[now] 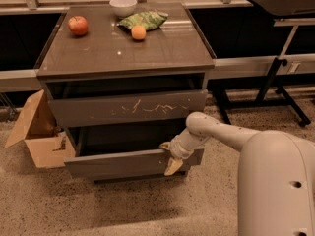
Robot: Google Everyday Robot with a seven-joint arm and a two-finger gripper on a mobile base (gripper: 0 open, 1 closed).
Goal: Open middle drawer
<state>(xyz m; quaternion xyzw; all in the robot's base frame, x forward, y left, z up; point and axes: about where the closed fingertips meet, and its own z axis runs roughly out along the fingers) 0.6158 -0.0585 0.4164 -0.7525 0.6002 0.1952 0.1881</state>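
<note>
Tool (169,157) closing on middle drawer (118,165) front's top edge, right end.

Cabinet (123,53) stands mid-frame. On its top, apple (78,25) lies upper left, bowl (123,5) at the back, bag (143,19) right of the bowl, and orange (138,32) before the bag. Box (37,132) sits on the floor at left. Gripper (170,156) is at the right end of the middle drawer (118,165) front, lower centre.

Plain middle drawer (118,165) partly out, gripper (170,156) at its rim
</note>
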